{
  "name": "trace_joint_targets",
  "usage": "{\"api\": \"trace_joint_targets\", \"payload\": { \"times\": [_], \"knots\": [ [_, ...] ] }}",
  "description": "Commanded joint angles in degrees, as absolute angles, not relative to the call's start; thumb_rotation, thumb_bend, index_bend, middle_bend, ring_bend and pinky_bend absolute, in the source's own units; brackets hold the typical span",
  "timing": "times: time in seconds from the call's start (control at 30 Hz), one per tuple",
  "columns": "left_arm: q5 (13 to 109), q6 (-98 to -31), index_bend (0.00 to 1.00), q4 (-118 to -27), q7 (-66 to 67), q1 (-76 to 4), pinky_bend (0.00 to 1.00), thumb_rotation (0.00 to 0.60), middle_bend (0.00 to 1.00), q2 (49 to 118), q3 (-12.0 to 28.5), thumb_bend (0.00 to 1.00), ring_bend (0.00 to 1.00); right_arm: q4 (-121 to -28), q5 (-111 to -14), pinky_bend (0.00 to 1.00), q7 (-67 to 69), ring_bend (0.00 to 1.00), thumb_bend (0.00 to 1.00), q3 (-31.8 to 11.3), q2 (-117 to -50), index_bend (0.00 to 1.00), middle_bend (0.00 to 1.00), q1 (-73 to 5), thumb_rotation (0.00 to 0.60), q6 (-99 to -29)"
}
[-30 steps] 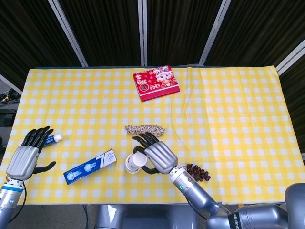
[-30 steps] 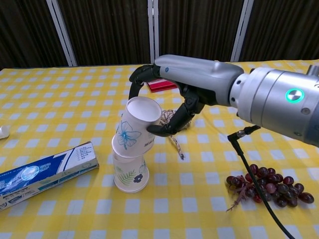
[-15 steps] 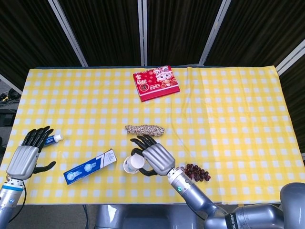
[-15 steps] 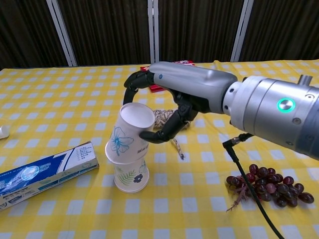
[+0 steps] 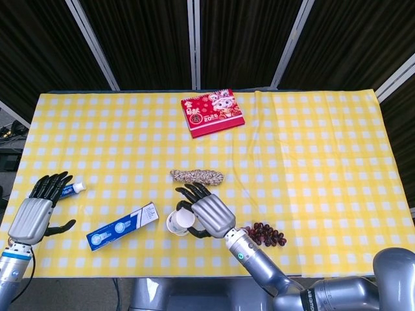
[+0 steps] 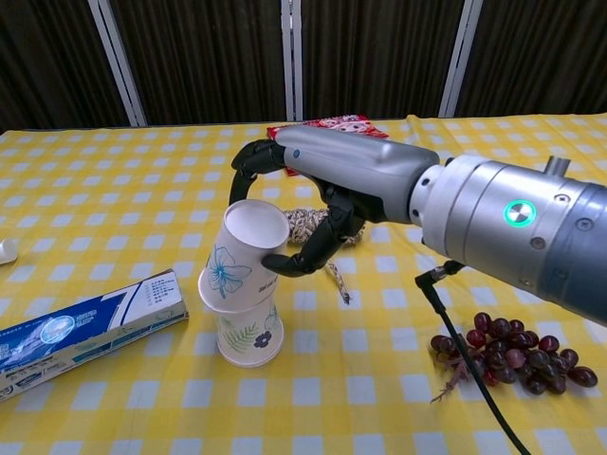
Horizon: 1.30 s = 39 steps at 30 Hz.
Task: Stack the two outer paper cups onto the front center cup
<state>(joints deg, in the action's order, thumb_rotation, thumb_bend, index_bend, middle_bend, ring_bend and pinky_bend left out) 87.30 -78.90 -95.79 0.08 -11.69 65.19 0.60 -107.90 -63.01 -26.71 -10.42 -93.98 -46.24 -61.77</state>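
Your right hand (image 6: pixel 318 190) has its dark fingers (image 6: pixel 248 169) wrapped around the upper paper cup (image 6: pixel 242 265), with the thumb pressed against the cup's side from below, so it is grasping that cup. The cup is white with a blue flower printed on its wall, and it sits tilted, its closed base turned up and toward the camera in the chest view. Its mouth is fitted over the base of the lower paper cup (image 6: pixel 250 339), which stands upside down on the counter (image 6: pixel 114 190) near the front edge, just left of centre. That lower cup is white too, printed with dark leaves and a small flower. From the head view you see the same pair as one pale ring at the tip of your right hand (image 5: pixel 206 214), closed cup base turned up.

Your left hand (image 5: pixel 37 210) hovers at the far left edge of the counter, fingers spread and holding nothing, its fingertips just beside a small tube with a white cap (image 5: pixel 73 188).

Near the cups, a blue toothpaste box (image 6: pixel 81 328) lies flat to the left. A coil of rope (image 5: pixel 196 175) lies just behind your right hand, partly hidden by it in the chest view. A bunch of dark grapes (image 6: pixel 507 359) lies to the right of the cups, under your right forearm. A red printed packet (image 5: pixel 213 112) lies at the back, well apart from the rest. The counter wears a yellow and white checked cloth.
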Motion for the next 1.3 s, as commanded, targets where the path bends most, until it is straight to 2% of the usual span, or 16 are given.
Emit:
{"api": "trace_joint_targets", "payload": {
  "times": [0.03,0.13,0.43,0.73,0.87,1.03,1.3],
  "knots": [
    [87.28,-78.79,0.02,-95.77,0.05,-11.69,0.0,0.6,0.0,65.17,0.57,0.19,0.0,-107.91,-62.98,0.01,-27.03,0.0,0.18,-10.45,-94.15,0.3,0.04,-46.29,0.6,-61.92],
    [87.29,-78.41,0.02,-95.84,0.21,-11.76,0.0,0.6,0.0,64.98,0.4,0.19,0.0,-107.88,-62.9,0.01,-28.07,0.0,0.16,-10.42,-94.45,0.26,0.03,-46.45,0.6,-62.24],
    [87.3,-78.71,0.02,-95.88,-0.25,-11.65,0.0,0.6,0.0,64.71,0.62,0.19,0.0,-109.06,-63.05,0.01,-28.78,0.0,0.15,-10.34,-93.46,0.23,0.03,-45.81,0.6,-63.46],
    [86.03,-78.96,0.02,-95.42,0.07,-11.39,0.0,0.6,0.0,64.82,1.23,0.19,0.0,-111.1,-66.65,0.0,-28.15,0.0,0.15,-8.68,-85.86,0.21,0.0,-41.61,0.6,-68.14],
    [84.78,-78.45,0.0,-94.91,0.84,-11.37,0.0,0.6,0.0,65.34,1.51,0.19,0.0,-110.26,-71.14,0.0,-21.62,0.0,0.14,-5.32,-78.44,0.18,0.0,-35.56,0.6,-72.51],
    [84.38,-78.1,0.0,-94.17,2.27,-11.3,0.0,0.6,0.0,66.16,1.31,0.18,0.0,-105.17,-75.66,0.0,-12.5,0.0,0.12,-0.62,-72.64,0.1,0.0,-28.89,0.6,-76.55],
    [84.25,-79.26,0.0,-92.94,3.81,-10.26,0.0,0.6,0.0,67.63,0.84,0.18,0.0,-94.02,-79.29,0.0,-2.66,0.0,0.11,3.81,-69.41,0.01,0.0,-19.98,0.6,-83.55]
  ]
}}
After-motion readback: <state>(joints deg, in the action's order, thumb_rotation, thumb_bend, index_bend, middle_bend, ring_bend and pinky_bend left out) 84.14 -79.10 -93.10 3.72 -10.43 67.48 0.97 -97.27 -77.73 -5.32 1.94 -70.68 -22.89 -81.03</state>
